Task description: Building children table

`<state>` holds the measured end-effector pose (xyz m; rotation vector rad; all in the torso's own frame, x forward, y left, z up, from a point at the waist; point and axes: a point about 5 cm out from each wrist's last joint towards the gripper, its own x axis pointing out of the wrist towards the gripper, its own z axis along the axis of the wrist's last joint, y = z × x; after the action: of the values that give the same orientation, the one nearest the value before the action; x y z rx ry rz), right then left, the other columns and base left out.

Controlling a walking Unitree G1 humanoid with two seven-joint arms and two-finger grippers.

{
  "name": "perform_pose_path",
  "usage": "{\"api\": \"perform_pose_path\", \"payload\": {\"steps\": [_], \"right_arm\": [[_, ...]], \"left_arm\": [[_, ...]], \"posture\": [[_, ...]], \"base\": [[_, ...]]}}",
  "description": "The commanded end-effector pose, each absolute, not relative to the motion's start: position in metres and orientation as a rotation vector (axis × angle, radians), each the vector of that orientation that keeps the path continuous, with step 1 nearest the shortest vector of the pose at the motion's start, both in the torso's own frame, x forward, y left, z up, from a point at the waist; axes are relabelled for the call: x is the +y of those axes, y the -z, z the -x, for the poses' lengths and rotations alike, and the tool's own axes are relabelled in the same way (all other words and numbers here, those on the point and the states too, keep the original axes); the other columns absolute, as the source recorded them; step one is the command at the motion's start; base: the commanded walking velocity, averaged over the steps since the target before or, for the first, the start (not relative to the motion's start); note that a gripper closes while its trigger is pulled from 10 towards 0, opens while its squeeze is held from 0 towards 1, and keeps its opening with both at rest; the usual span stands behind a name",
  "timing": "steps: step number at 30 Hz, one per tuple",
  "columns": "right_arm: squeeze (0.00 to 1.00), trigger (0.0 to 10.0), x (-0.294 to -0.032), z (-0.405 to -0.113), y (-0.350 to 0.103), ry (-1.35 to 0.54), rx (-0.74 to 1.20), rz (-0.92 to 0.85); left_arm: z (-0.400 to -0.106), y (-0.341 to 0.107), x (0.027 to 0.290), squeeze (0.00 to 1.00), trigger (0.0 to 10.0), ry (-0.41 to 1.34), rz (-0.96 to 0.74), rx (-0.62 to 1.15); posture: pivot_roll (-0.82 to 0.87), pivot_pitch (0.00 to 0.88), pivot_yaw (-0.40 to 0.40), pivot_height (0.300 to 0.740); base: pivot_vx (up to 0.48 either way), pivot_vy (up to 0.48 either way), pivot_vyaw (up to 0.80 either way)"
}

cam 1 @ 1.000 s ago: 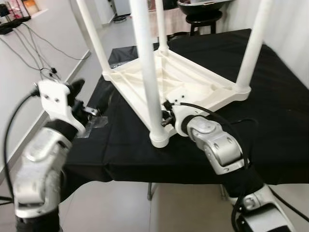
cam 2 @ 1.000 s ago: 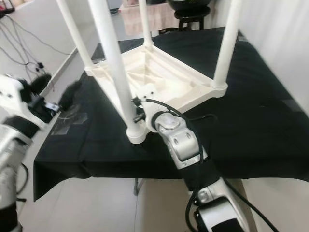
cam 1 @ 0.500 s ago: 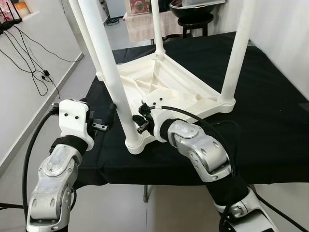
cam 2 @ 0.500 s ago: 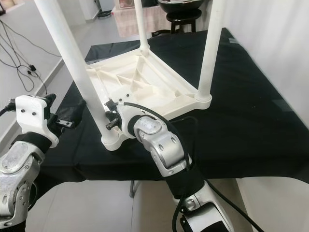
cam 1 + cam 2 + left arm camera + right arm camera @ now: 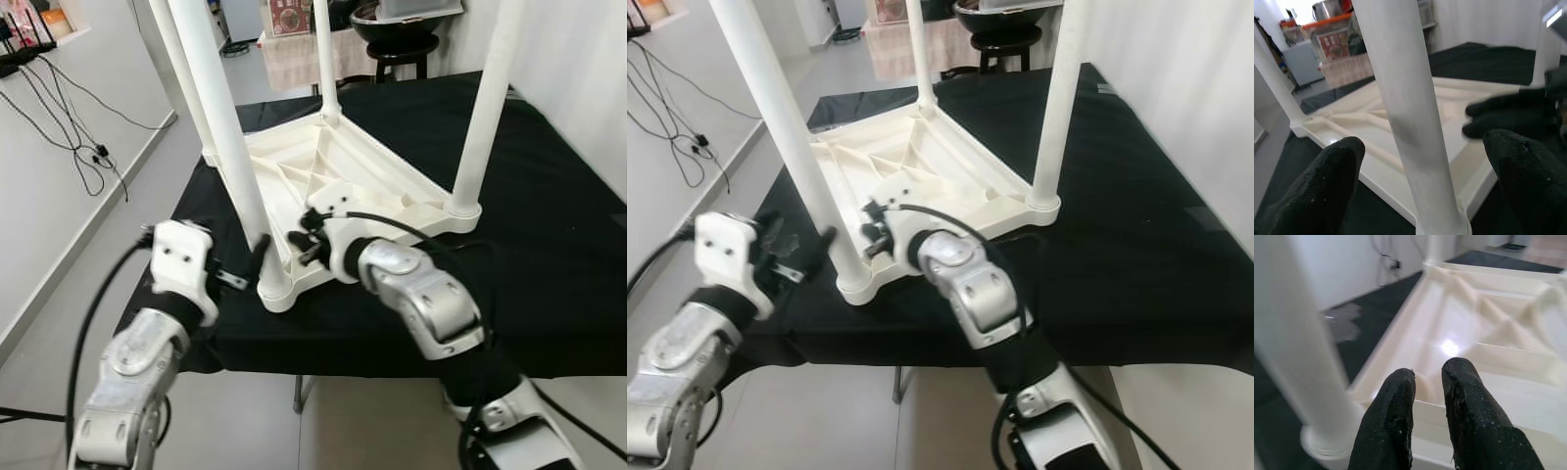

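The white kids' table (image 5: 343, 176) lies upside down on a bigger table w/ black cloth (image 5: 549, 245), its four legs pointing up. It sits on the robot's left half of the cloth, w/ one corner close to the front edge.

The near leg (image 5: 230, 147) stands in that front corner. The left gripper (image 5: 1418, 161) is at this leg, well above the socket: fingers (image 5: 1327, 181) spread wide, one on each side of the leg, not touching it as far as I can see. In the left eye view one black fingertip sits just beside the leg.

The right gripper (image 5: 1427, 401) is over the table's underside, beside the same leg. Its two fingers (image 5: 1393, 421) are nearly together w/ only a thin gap, nothing between them. Tips are well above the rim, not touching it.

Cables (image 5: 69, 108) hang on the wall at left, and a dark stool (image 5: 402, 39) stands behind the table.
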<state>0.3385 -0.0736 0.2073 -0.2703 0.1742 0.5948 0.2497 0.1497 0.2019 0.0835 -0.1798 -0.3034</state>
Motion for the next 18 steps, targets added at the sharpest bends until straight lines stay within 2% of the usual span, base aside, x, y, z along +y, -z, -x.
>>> {"api": "perform_pose_path", "payload": {"steps": [1, 8, 9, 18], "right_arm": [[0.0, 10.0, -0.074, -0.341, -0.21, -0.586, 0.157, 0.273], [0.0, 10.0, -0.08, -0.344, -0.209, -0.555, 0.164, 0.289], [0.0, 10.0, -0.083, -0.345, -0.21, -0.544, 0.162, 0.291], [0.0, 10.0, -0.088, -0.346, -0.215, -0.53, 0.15, 0.286]], "left_arm": [[-0.25, -0.196, 0.153, 0.0, 10.0, 0.293, -0.089, -0.147], [-0.262, -0.189, 0.16, 0.0, 10.0, 0.245, -0.117, -0.133], [-0.276, -0.187, 0.168, 0.0, 10.0, 0.209, -0.109, -0.138], [-0.304, -0.178, 0.179, 0.0, 10.0, 0.176, -0.067, -0.126]], "posture": [[-0.05, 0.037, 0.113, 0.74], [-0.05, 0.04, 0.106, 0.74], [-0.06, 0.049, 0.103, 0.74], [-0.09, 0.071, 0.112, 0.74]], "base": [[0.0, 0.0, 0.0], [0.0, 0.0, 0.0], [0.0, 0.0, 0.0], [0.0, 0.0, 0.0]]}}
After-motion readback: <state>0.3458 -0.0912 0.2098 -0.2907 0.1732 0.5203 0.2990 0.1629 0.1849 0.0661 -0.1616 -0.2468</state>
